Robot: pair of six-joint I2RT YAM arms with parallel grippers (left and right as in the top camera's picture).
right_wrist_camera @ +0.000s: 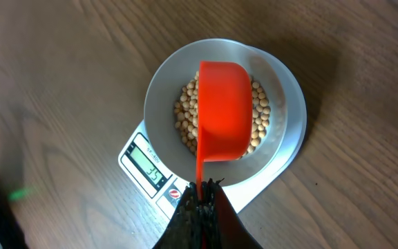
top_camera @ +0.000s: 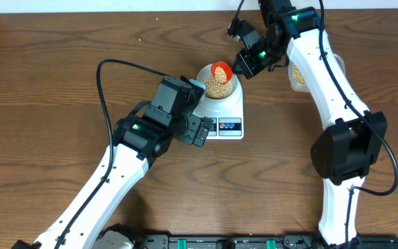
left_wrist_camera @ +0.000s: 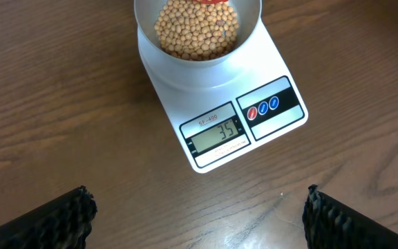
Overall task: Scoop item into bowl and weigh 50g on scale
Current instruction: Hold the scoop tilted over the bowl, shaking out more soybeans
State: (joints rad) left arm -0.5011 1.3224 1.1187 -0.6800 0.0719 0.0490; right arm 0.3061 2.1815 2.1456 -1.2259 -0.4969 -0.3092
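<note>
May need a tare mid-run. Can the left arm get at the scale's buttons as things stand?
Probably yes. The left gripper hangs open in front of the scale, bare table between, and the buttons are uncovered. The right gripper holds the scoop back over the bowl, clear of them.

left gripper (left_wrist_camera: 199, 220) wide apart, right gripper (right_wrist_camera: 200, 197) clamped

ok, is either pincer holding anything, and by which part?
Right pincer is shut on the orange scoop, gripping the end of its handle, cup over the bowl. Left pincer is open, holding nothing.
</note>
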